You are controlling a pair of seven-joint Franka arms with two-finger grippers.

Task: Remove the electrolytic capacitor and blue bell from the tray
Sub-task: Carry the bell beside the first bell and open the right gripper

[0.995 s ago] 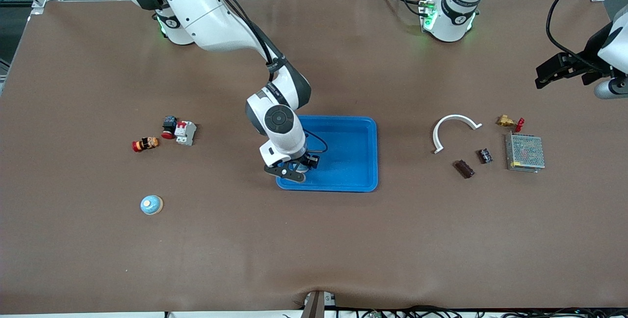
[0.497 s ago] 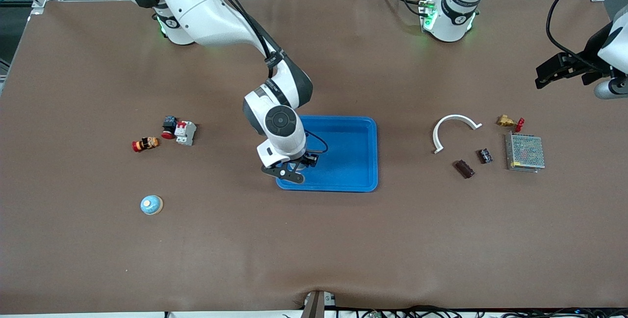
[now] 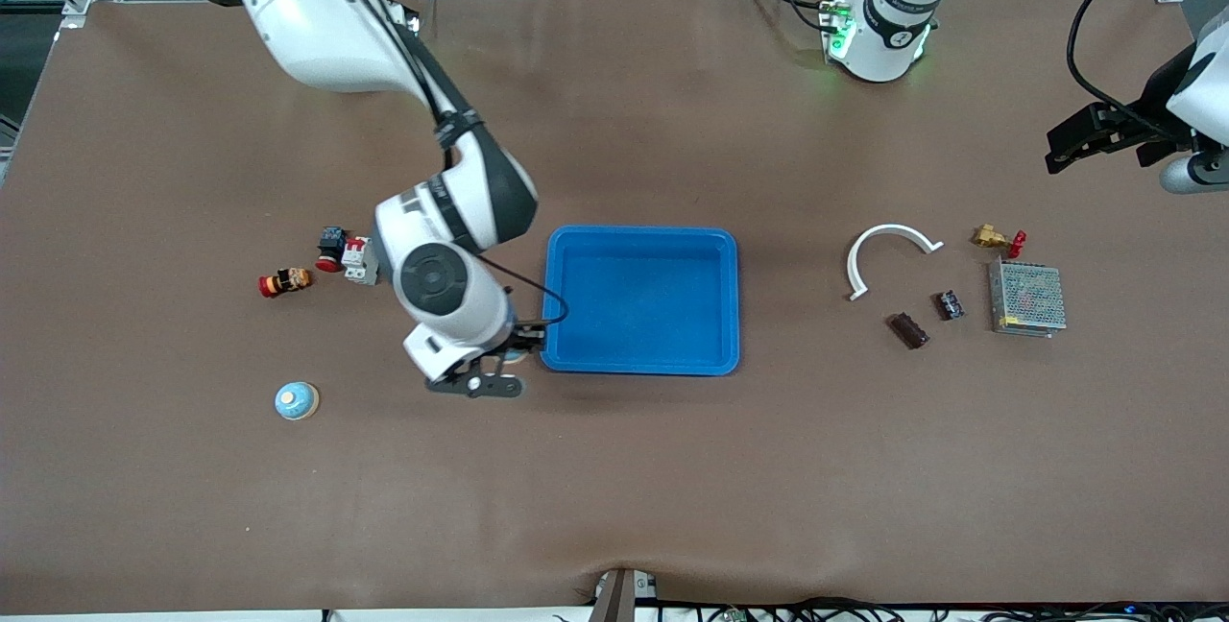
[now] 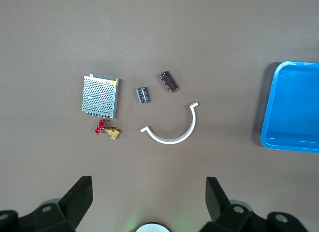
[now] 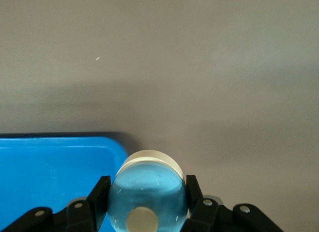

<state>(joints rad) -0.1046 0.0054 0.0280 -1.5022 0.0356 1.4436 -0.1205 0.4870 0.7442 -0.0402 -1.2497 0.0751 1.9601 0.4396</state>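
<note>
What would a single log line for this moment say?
right gripper: shut on bell, over table beside blue tray | left gripper: open, waiting at its end

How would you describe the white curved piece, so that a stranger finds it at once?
Start from the blue tray in the middle of the table and go toward the left arm's end. The first thing there is the white curved piece, a thin open arc. Its neighbours are small dark blocks and a metal mesh box.
</note>
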